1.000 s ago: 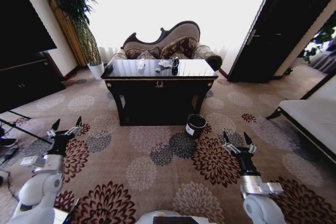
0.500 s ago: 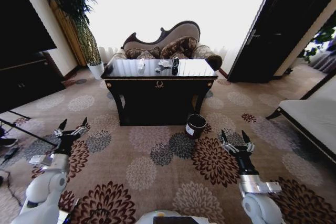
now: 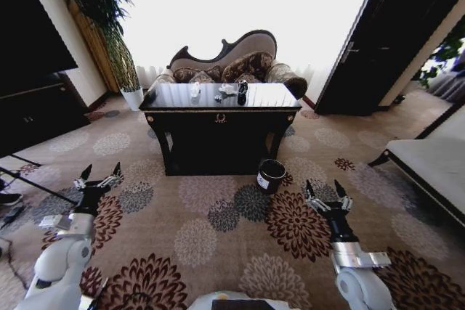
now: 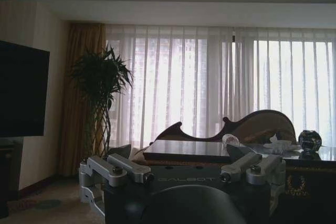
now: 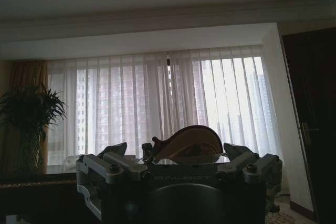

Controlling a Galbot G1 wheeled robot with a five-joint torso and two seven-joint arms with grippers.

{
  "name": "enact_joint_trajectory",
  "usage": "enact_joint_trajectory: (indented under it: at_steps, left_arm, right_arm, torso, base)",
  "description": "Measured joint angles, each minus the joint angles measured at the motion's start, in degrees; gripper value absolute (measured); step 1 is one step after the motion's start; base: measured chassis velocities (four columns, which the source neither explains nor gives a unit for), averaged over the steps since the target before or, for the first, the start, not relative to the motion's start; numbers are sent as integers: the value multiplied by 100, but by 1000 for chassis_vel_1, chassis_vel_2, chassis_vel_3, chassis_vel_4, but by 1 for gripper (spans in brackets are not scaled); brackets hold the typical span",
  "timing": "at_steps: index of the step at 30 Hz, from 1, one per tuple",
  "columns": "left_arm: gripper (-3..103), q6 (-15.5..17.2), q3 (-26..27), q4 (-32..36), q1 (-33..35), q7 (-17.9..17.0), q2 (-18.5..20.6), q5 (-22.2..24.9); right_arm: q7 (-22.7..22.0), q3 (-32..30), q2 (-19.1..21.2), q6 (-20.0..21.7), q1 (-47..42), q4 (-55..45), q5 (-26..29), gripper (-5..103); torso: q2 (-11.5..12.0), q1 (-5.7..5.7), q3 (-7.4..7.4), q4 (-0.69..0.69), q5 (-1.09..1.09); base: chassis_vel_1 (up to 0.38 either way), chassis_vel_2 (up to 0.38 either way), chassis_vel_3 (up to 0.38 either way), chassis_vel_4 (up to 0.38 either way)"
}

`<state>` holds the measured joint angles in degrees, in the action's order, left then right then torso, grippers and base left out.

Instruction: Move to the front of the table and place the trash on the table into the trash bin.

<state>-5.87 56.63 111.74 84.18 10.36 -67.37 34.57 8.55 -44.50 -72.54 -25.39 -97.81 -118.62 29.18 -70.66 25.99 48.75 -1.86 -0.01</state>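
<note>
The dark glossy table (image 3: 220, 115) stands ahead across the carpet, in front of a sofa. On its top lie the trash: a clear bottle (image 3: 195, 91), a dark can (image 3: 242, 91), a white tissue (image 3: 228, 88) and a tiny scrap (image 3: 217, 96). The black trash bin (image 3: 271, 175) sits on the floor by the table's right front leg. My left gripper (image 3: 101, 170) and right gripper (image 3: 322, 185) hang open over the carpet, well short of the table. The left wrist view shows the left gripper (image 4: 184, 170) open, with the bottle (image 4: 230, 140), tissue (image 4: 281, 144) and can (image 4: 310, 141) beyond. In the right wrist view the right gripper (image 5: 178, 165) is open and empty.
A potted plant in a white pot (image 3: 132, 96) stands left of the table. A dark cabinet (image 3: 36, 110) lines the left wall. A low bench (image 3: 429, 161) is at the right, and a dark door (image 3: 363, 49) behind it. Open patterned carpet (image 3: 218, 215) lies between me and the table.
The left gripper has shifted slightly right and lower over the carpet. The right gripper has barely moved. Table, trash and bin stay put.
</note>
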Motion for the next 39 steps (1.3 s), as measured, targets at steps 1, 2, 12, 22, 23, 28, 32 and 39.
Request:
enact_joint_trajectory:
  at_steps: [1, 2, 12, 22, 23, 28, 32, 39]
  left_arm:
    - [100, -2, 17, 4, 2, 4, 5, 6]
    - [100, -3, 31, 5, 6, 7, 8, 11]
    - [100, -25, 50, 38, 44, 26, -12, 6]
    - [100, -56, 90, 51, 86, 85, -16, -1]
    - [100, -59, 93, 51, 88, 88, -16, -2]
    - [100, -70, 116, 47, 94, 102, -12, -2]
    - [100, -73, 132, 40, 94, 108, -3, 0]
    - [100, -77, 133, 29, 93, 119, 1, 1]
  right_arm:
    - [0, -8, 1, 0, -2, -4, 0, 100]
    - [0, -11, 2, 0, -5, -6, 0, 100]
    - [-12, -18, 4, -15, -11, -15, 0, 100]
    - [-30, -18, 6, -25, -11, -25, 11, 100]
    - [-30, -17, 8, -25, -10, -25, 11, 100]
    - [-31, -6, 10, -24, -6, -25, 14, 100]
    - [-37, 6, 16, -19, 3, -28, 17, 100]
    - [-43, 25, 25, -4, 31, -22, 21, 100]
  torso:
    - [0, 0, 0, -1, 0]
    - [0, 0, 0, -1, 0]
    - [2, 5, 2, -1, -1]
    - [1, 1, 0, 0, -1]
    - [1, 1, 0, 0, 0]
    - [1, 1, 0, -1, -1]
    - [0, 0, 0, 1, 0]
    - [0, 0, 0, -1, -1]
  base:
    - [-190, 155, 186, -200]
    - [-190, 200, 200, -200]
    - [-244, 262, 257, -268]
    - [-217, 217, 222, -224]
    - [-179, 195, 172, -198]
    - [-205, 194, 203, -206]
    - [-196, 223, 209, -184]
    - [-187, 181, 181, -204]
